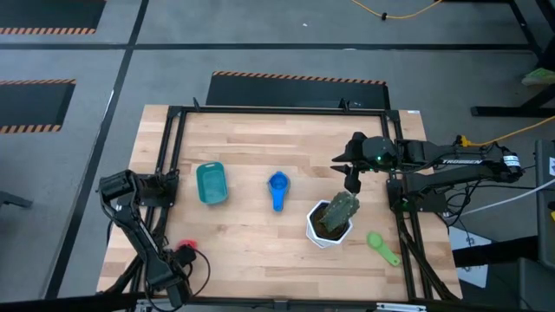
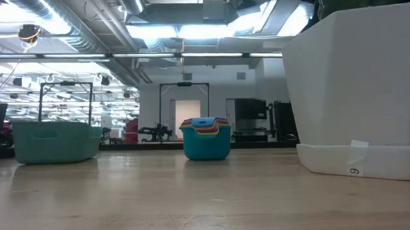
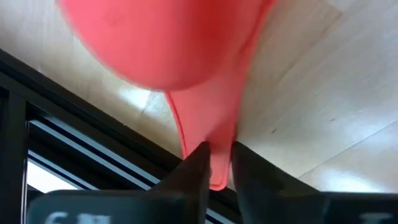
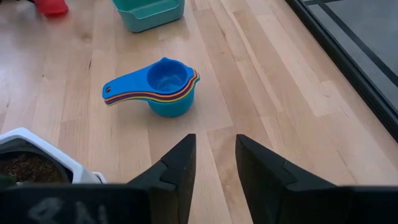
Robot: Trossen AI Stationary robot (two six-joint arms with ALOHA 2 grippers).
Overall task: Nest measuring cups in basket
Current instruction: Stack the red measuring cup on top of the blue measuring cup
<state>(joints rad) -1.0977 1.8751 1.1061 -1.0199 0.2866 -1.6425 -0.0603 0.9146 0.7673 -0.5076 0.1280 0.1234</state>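
1. Measuring cups: one nested stack (image 1: 277, 190) is sitting mid-table, blue on top; rims of orange, yellow and other colours are showing, exact number cannot be told.
2. One red cup (image 1: 186, 251) is lying near-left; one green cup (image 1: 382, 247) is lying near-right.
3. One teal basket (image 1: 212, 183) is standing left of the stack.
4. One white plant pot (image 1: 330, 220).
5. Two arms are showing.

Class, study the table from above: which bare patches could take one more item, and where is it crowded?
Bare wood lies between the basket and the nested measuring cups, and along the far edge. It is crowded on the right: white plant pot, green cup, right tool. The left tool pinches the red cup.
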